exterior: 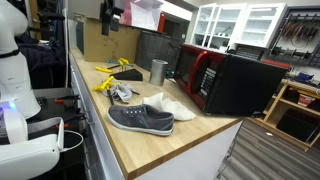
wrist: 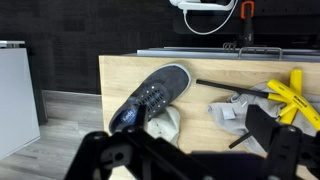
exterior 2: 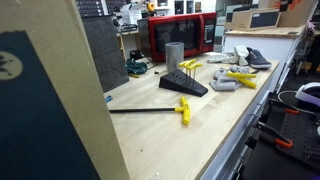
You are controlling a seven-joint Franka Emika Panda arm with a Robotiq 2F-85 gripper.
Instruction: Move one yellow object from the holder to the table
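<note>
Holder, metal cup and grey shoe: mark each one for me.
holder (exterior 2: 185, 87), in an exterior view, its sloped black top.
metal cup (exterior 2: 174, 54), in an exterior view, its shiny side.
grey shoe (exterior: 138, 120), in an exterior view, its side.

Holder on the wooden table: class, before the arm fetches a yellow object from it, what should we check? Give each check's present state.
1. Tool open and empty: ok.
2. Yellow object waiting at the holder: ok.
3. Tool lined up over the holder: not ok; the wrist view faces the grey shoe at the table edge.
4. Bare patch of table for the set-down: ok.
5. Clearance from the metal cup just behind the holder: cannot tell.
</note>
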